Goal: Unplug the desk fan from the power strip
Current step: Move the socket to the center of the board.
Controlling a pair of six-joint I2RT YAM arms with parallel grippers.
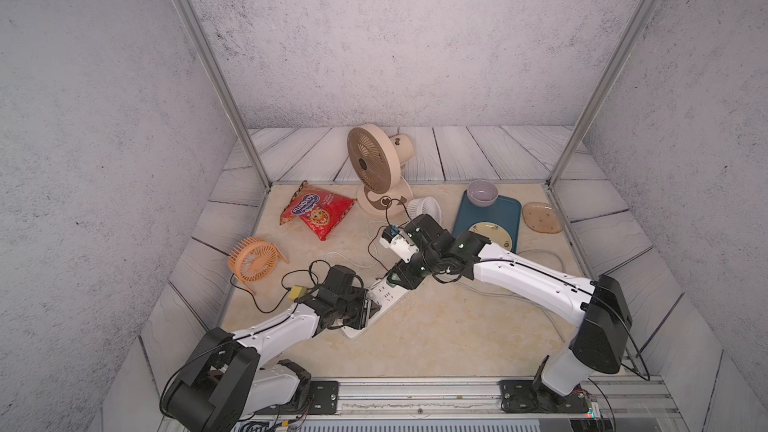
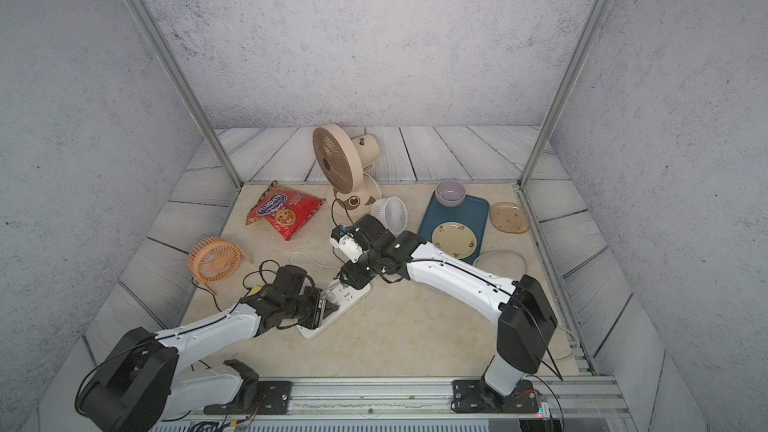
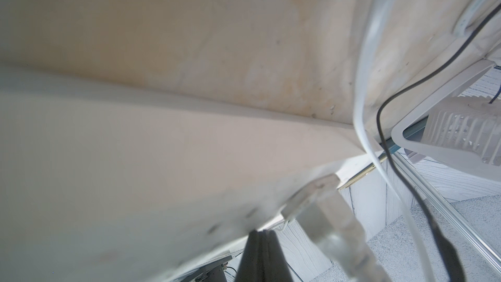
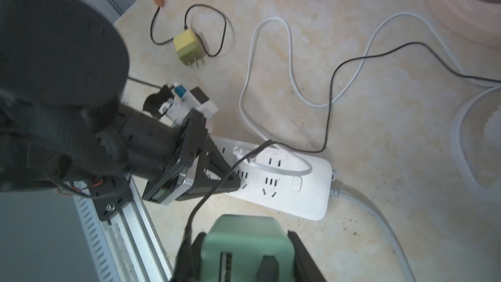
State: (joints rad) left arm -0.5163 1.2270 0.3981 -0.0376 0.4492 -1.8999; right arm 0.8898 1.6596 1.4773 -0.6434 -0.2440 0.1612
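Clamped between the jaws of the right gripper [image 4: 244, 252], at bottom centre of the right wrist view: a green plug [image 4: 244, 233], its thin black cable [image 4: 330, 104] trailing off toward the small white desk fan [image 1: 374, 160] at centre of both top views. Apparently lifted clear of the power strip [image 2: 351, 297], though not certain from these angles. Lying diagonally at lower centre of both top views, that white bar, pinned about mid-length by the left gripper [image 4: 230, 182], fingers pressed together on nothing and seemingly resting on its face.

Probably light, rigid and smooth-sided, the plug: best held across its flat flanks, as here, never by the limp cable. Likewise light, the strip, and likely to lift or skid unless pressed down.

Underneath, a glossy marbled beige tabletop [image 1: 436, 338], slick-looking and crowded: orange fan [image 1: 253, 261] at left, yellow-green charger [image 4: 186, 46] beside it, red biscuit bag [image 1: 320, 214] at upper left of the top, small white fan [image 1: 428, 207] at centre, teal tray [image 1: 505, 205] with bowl [image 1: 482, 193] and plate [image 1: 490, 234] at right. All around, grey textured walls, aluminium posts and a pale plank-pattern border.
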